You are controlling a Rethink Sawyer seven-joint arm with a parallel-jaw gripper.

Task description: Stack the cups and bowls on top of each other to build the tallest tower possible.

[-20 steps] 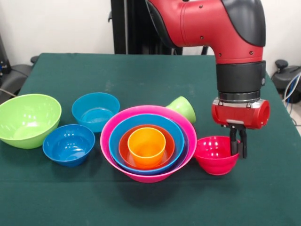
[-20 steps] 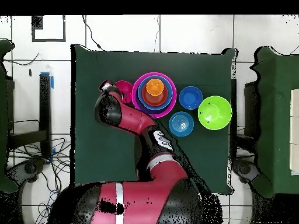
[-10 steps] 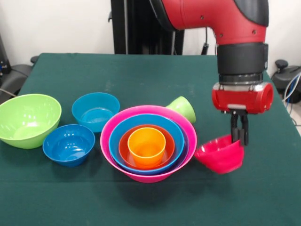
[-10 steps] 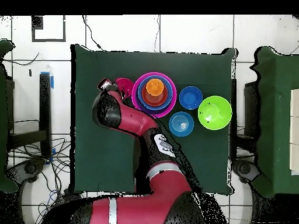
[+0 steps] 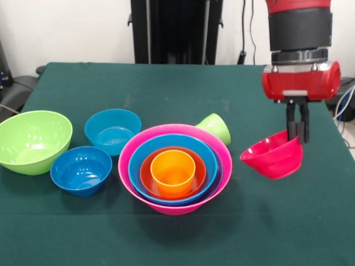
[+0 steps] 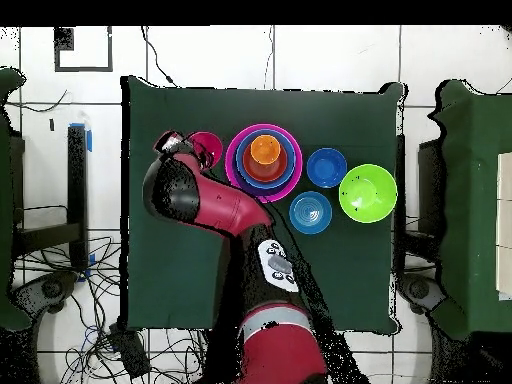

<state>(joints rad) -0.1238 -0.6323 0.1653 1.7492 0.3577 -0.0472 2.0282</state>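
Now lifted clear of the green table (image 5: 166, 88), tilted: red-pink bowl (image 5: 273, 155), rim pinched in the gripper (image 5: 297, 138), higher and further right than half a second ago. Left of it, the tower (image 5: 175, 166): pink bowl outermost, blue and orange bowls nested, orange cup (image 5: 173, 173) in the middle. Behind, one lime green cup (image 5: 215, 127) on its side. Far left, three loose bowls: dark blue (image 5: 81, 169), teal (image 5: 112, 130), lime green (image 5: 33, 141).

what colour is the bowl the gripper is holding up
Red-pink. The bowl hangs tilted from the gripper; the front view shows it best.
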